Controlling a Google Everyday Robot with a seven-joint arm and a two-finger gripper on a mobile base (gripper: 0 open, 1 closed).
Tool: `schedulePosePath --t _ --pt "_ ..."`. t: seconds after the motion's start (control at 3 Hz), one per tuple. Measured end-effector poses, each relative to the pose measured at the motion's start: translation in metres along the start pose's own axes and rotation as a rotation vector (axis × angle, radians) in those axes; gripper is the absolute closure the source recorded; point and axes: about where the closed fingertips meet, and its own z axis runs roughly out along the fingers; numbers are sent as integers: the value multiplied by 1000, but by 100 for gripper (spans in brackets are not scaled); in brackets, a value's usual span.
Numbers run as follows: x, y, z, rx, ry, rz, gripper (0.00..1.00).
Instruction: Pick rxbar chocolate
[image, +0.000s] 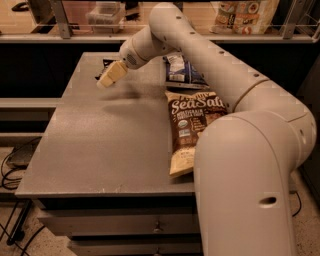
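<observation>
Camera view shows the rxbar chocolate (106, 63), a small flat bar in a shiny black wrapper, lying near the far left corner of the grey desk (100, 145). It is largely hidden behind the cream gripper (111, 75), which hangs close by it; whether the gripper is apart or together I cannot tell. The bar is probably light, fairly stiff and slick, so a pinch across its narrow width at mid-length looks safest.

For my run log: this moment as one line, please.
hand: over far-left table, at rxbar chocolate | rxbar chocolate: on table, partly hidden
</observation>
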Motion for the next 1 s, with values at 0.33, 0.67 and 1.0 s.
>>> schedulePosePath --t 0.33,0.67,1.0 --pt "-3 -7 16 5 -12 12 0" --pt "1 -17 26 15 -13 31 0" --pt "5 -27 32 30 -28 61 0"
